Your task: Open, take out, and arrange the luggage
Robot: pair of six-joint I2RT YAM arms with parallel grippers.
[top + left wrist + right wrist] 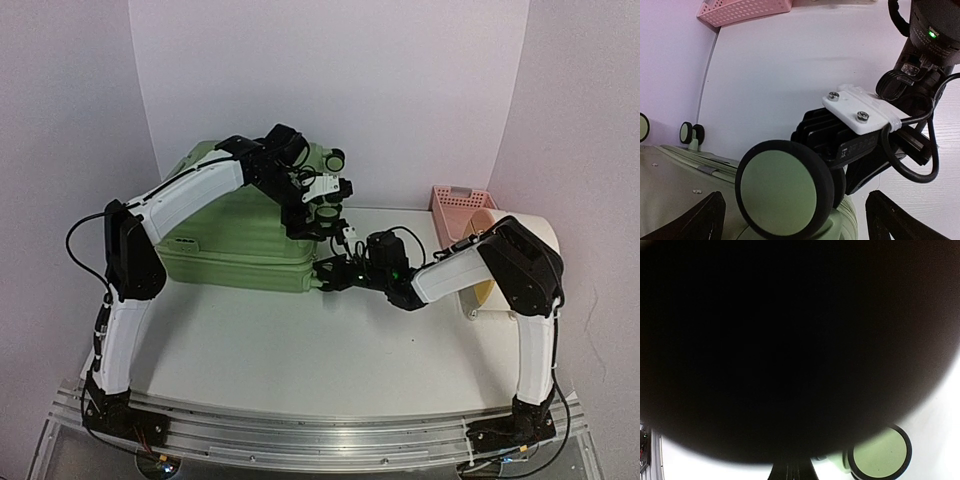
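The luggage [240, 235], a light-green ribbed suitcase, lies closed and flat at the back left of the table. My left gripper [322, 215] hangs over its right end, open, with a black-and-green wheel [785, 187] between its spread fingers [695, 220]; the fingers are apart from the wheel. My right gripper [323, 272] is shut and sits low at the suitcase's front right corner, just under the left one. The right wrist view is mostly blacked out by something close to the lens; only the shut fingertips [792, 471] and a wheel [880, 452] show.
A pink slotted basket [462, 200] stands at the back right, with a cream drum [530, 240] in front of it beside the right arm. Two more suitcase wheels [690, 132] stick out at the far end. The right wrist [932, 35] is very near the left gripper.
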